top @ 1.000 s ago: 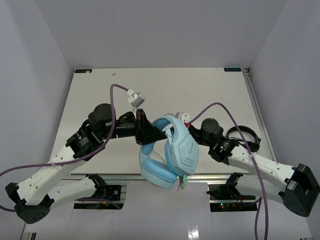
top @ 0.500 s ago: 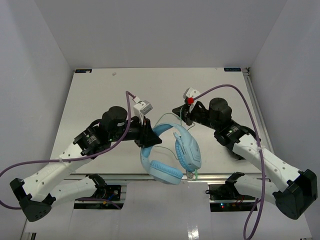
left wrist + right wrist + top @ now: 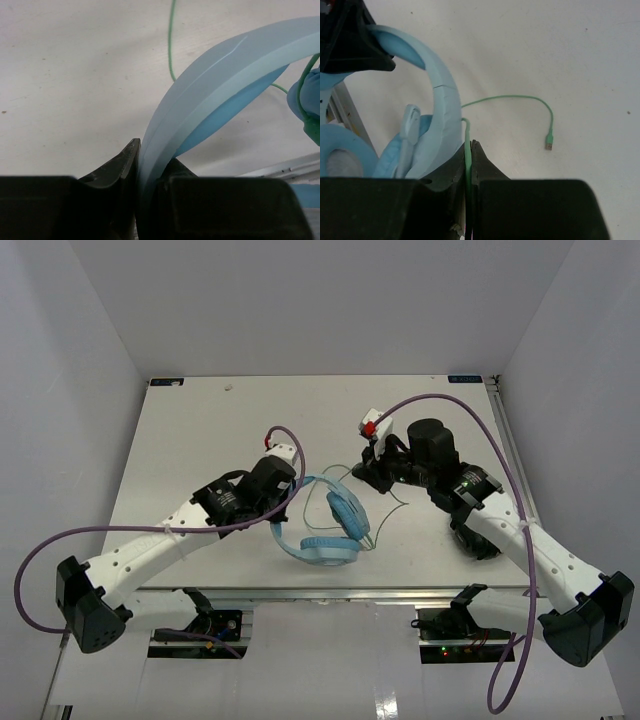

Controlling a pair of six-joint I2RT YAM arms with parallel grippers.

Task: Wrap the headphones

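Light blue headphones (image 3: 322,540) sit close to the near edge of the white worktop (image 3: 200,430), roughly midway between its left and right edges, with the earcups (image 3: 347,512) turned toward the near side. The left gripper (image 3: 150,165) is clamped on the wide headband (image 3: 215,85), whose edge is wedged between its two black fingers. The right gripper (image 3: 470,150), just beyond the headband toward the far edge, has its jaws pressed together on the thin pale green cable (image 3: 510,98). From there the cable curves out over the bare surface and ends in a small plug (image 3: 548,141) lying on the worktop.
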